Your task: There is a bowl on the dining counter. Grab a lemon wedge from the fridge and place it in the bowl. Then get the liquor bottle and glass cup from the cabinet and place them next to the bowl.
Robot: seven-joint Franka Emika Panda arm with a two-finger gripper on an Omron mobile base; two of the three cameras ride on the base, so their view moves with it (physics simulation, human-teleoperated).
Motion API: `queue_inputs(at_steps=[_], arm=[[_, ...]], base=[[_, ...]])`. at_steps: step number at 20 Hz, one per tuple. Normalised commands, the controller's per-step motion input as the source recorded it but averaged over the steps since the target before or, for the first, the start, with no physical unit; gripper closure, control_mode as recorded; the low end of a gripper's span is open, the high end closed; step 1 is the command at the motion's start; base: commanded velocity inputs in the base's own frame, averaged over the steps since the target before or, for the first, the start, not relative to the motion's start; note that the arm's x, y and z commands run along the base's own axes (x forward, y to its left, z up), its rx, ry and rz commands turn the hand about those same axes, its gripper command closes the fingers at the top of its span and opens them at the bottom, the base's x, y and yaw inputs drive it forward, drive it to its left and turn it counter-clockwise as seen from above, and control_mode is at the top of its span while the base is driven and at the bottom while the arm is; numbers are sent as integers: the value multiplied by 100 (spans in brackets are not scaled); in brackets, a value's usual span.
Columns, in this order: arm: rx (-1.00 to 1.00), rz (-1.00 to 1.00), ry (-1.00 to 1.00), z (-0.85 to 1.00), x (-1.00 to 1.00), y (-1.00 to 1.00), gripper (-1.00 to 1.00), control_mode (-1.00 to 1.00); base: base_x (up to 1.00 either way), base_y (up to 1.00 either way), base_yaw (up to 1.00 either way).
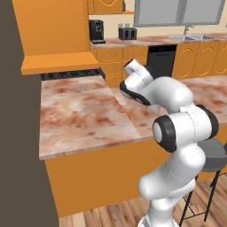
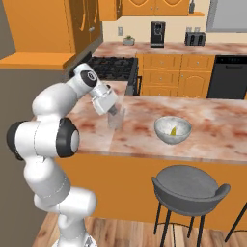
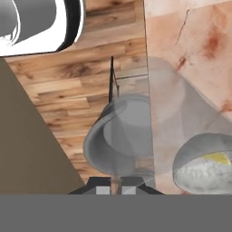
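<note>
Over the marbled surface near its front edge, the tool is clamped on the glass cup's rim; lowered carelessly, the cup could tip or strike the bowl holding the lemon wedge.

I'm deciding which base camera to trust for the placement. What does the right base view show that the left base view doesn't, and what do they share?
Right base view: the bowl with the lemon wedge inside, the glass cup shut in the tool above the dining counter, and a grey stool in full.

Left base view: the sink and a dark wall along its left edge.

Both: the dining counter, coffee machine, toaster and dishwasher.
</note>
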Motion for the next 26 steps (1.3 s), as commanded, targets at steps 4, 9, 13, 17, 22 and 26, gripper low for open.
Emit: queue_inputs(at_steps=[4,9,13,17,22,26], arm=[[-2,0,0,-37,41,-4,100,-100],[-2,0,0,-37,41,-12,100,-100],[-1,0,-2,-34,44,-19,100,-100],[-1,0,-5,-32,34,-21,100,-100],[-1,0,-4,-30,31,-21,100,-100],[-1,0,-4,-26,34,-20,100,-100]], base=[[0,0,0],[0,0,0],[0,0,0],[0,0,0],[0,0,0],[0,0,0]])
